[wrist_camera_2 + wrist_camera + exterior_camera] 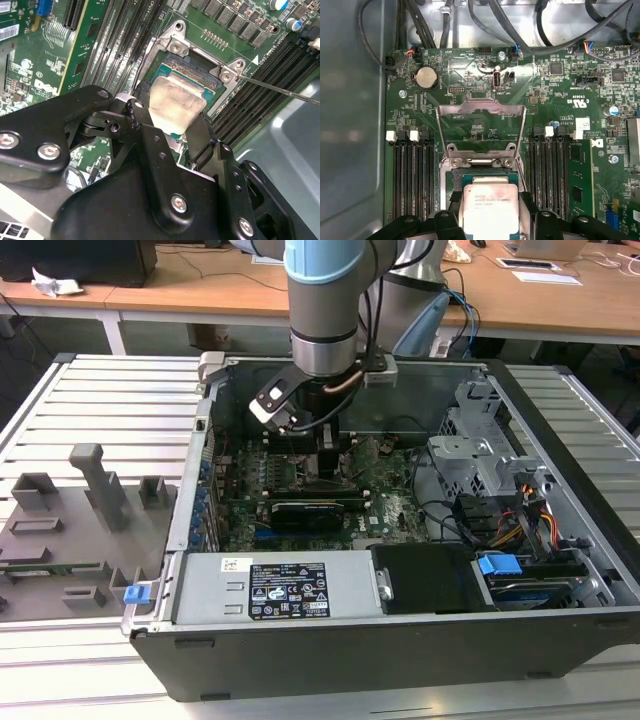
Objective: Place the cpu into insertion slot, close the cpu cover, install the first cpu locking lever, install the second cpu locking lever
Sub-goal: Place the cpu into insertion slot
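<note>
Inside the open computer case (560,430), over the motherboard (560,90) socket (192,67), the claw (169,120) is clamped on the cpu (490,207), with a finger against each of two opposite edges. The chip is not seated in the socket but just above it. The cpu cover (480,103) stands swung open beyond the socket.

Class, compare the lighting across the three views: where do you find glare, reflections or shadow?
Second wrist view: glare whitens the chip's metal top. First wrist view: glare whitens the lower part of the chip, and the grey case wall carries soft pale reflections. Exterior view: the board lies in shade under the arm.
</note>
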You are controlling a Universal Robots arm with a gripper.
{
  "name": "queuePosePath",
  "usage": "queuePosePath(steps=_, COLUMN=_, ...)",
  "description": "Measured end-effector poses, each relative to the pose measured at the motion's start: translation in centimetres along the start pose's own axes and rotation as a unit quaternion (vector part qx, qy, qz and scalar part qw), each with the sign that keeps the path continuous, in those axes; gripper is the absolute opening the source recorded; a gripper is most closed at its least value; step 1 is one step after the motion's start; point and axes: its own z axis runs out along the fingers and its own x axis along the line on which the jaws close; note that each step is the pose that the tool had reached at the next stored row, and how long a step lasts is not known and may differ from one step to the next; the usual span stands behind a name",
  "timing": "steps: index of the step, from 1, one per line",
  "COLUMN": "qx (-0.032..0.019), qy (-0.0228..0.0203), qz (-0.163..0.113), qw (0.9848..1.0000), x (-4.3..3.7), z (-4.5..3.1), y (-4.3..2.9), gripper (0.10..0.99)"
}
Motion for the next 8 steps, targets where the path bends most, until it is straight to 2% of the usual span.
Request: queuePosePath(steps=8, qx=0.0001, qy=0.0001, qz=-0.001, qw=1.0, x=0.51, z=0.73, y=-0.14, gripper=0.529)
